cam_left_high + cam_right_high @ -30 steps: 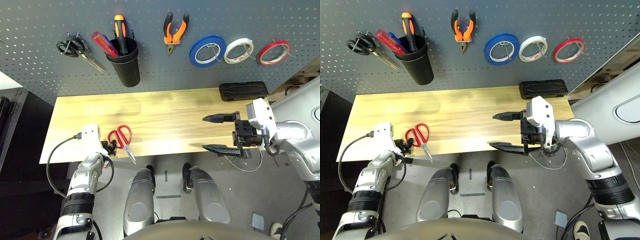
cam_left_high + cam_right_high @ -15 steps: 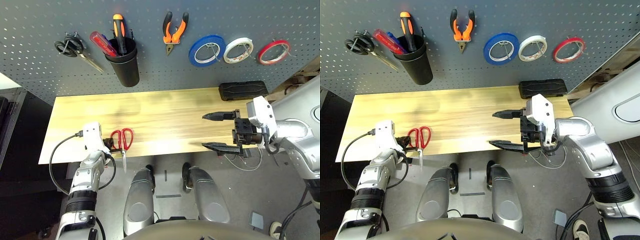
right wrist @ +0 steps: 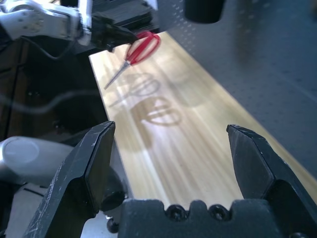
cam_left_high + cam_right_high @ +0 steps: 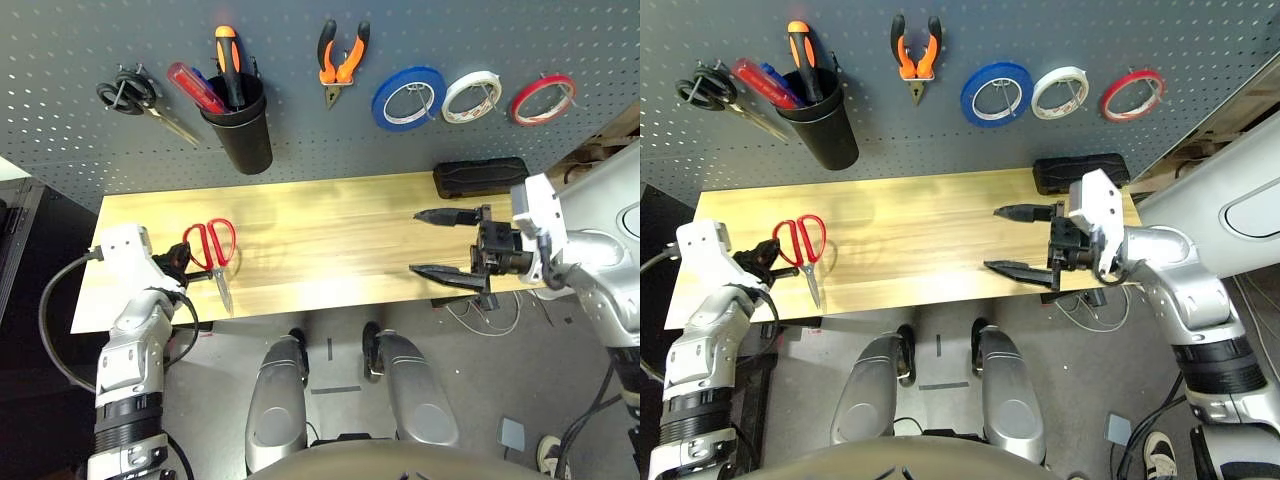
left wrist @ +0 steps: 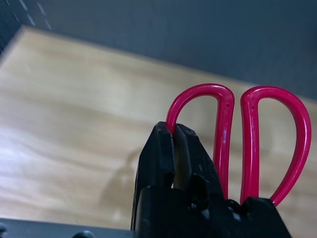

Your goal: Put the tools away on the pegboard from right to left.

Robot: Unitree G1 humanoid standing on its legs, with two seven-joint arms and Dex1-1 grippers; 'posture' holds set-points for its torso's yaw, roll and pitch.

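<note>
The dark grey pegboard (image 4: 300,60) spans the back, from 9 through 12 to 3 o'clock above the wooden table (image 4: 330,235). On the board, going from 3 toward 9 o'clock, hang the thin red tape ring (image 4: 542,98), a white tape roll (image 4: 472,95), a blue tape roll (image 4: 407,98) and the orange-handled pliers (image 4: 339,64). Next comes the black cup (image 4: 238,126) holding the slim red-handled screwdriver (image 4: 194,88), then the black-handled scissors (image 4: 140,100) farthest toward 9 o'clock.

A black case (image 4: 480,177) lies on the table at about 2 o'clock.

The right gripper (image 4: 450,246) hovers over the table's 3 o'clock end with its two fingers spread wide and nothing between them.

The left gripper (image 4: 180,265) sits at 9 o'clock, its fingers (image 5: 163,163) pinched narrowly on one handle loop of the red-handled scissors (image 4: 212,255). The other loop stands free just beside the fingers, and the blades point down toward 6 o'clock, above the table's near edge.
</note>
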